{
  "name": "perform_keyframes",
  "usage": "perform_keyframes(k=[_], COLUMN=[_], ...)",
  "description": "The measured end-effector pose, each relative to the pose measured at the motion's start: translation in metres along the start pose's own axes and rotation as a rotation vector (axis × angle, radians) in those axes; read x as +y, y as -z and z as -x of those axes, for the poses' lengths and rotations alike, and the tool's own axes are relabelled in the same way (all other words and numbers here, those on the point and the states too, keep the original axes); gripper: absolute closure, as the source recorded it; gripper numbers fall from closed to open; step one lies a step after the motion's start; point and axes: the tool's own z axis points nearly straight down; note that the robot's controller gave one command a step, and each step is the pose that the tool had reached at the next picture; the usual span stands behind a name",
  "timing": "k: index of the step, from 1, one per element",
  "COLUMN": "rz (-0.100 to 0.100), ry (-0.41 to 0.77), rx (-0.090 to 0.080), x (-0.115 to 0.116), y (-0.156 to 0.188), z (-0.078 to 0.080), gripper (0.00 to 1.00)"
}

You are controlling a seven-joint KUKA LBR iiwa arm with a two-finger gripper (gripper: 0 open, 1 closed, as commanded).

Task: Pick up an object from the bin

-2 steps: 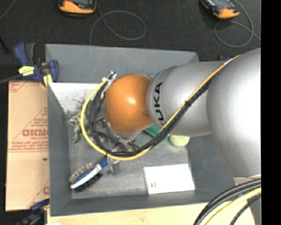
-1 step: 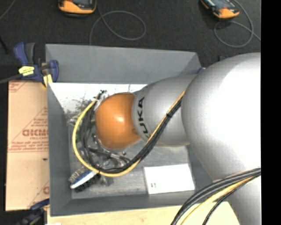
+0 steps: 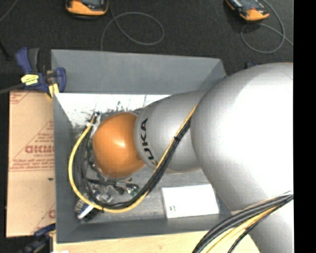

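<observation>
Camera view from above: the grey metal bin [image 3: 63,168] has flat, dull sheet walls sloping to a floor flecked with dark scuffs near its back left. In the near left corner lies a small white-and-dark thing [image 3: 84,211]; what kind it is I cannot tell. A yellow cable [image 3: 74,153] curves in a wide loop along that side and runs under the arm together with a black one. Inside the loop sits the glossy, rounded orange cover [image 3: 116,143] on the wrist, catching a soft highlight. Below it is the dark hardware of the gripper [image 3: 101,190], low over the left half of the bin floor. Whether the gripper is open or closed, I cannot tell, nor what it stands over, since the cover hides it. To the right the smooth silver arm [image 3: 237,128] swells into broad, matte-shiny barrels over the right of the bin. Beneath it, on the near right of the floor, a flat white box [image 3: 190,201] lies square to the front wall, apart from the gripper.

Around the bin the black surface [image 3: 187,34] carries thin wire loops [image 3: 133,27] and two orange-and-black devices [image 3: 86,6] at the far edge.
</observation>
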Motion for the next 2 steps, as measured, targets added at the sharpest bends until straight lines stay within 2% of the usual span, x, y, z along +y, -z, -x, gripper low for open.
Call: perform_keyframes(k=[2], rz=[0.002], ry=[-0.001], rx=[0.004], x=[0.0005], y=[0.0039], z=[-0.0013], gripper=[1.0])
